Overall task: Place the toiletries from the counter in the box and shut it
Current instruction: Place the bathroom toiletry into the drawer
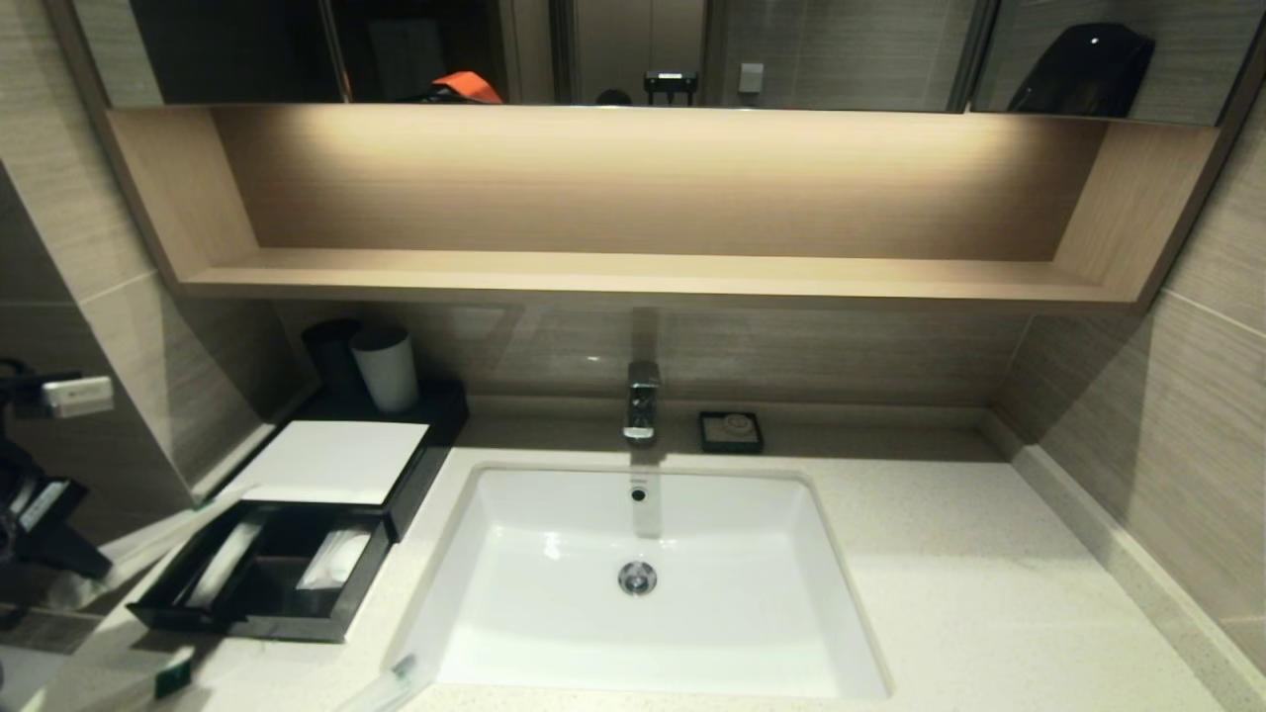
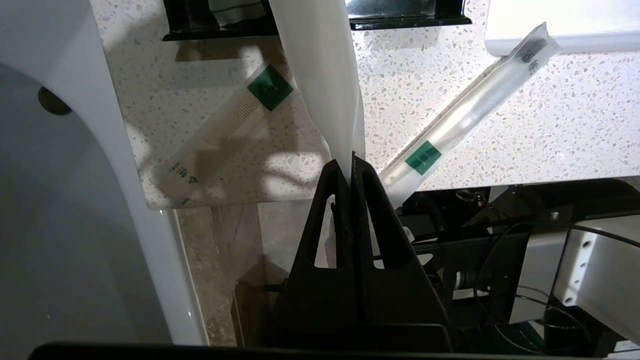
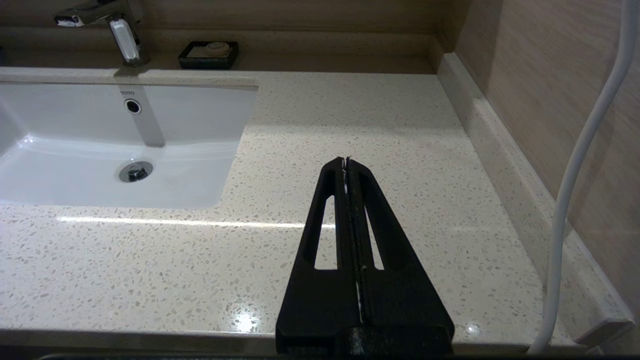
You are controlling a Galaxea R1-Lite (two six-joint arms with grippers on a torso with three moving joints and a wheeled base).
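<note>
Right now my left gripper [image 2: 351, 156] pinches a packet [image 2: 322, 75], its long axis pointing toward the box [image 2: 320, 20] ahead; right gripper [image 3: 346, 160] closed, idle

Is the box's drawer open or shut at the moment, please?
Open: the drawer is pulled out from the box, showing white packets inside.

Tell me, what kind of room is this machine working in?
Most likely a hotel bathroom: a white sink with a chrome tap set in a speckled stone counter, a soap dish, and wrapped toiletries like hotel guest supplies.
</note>
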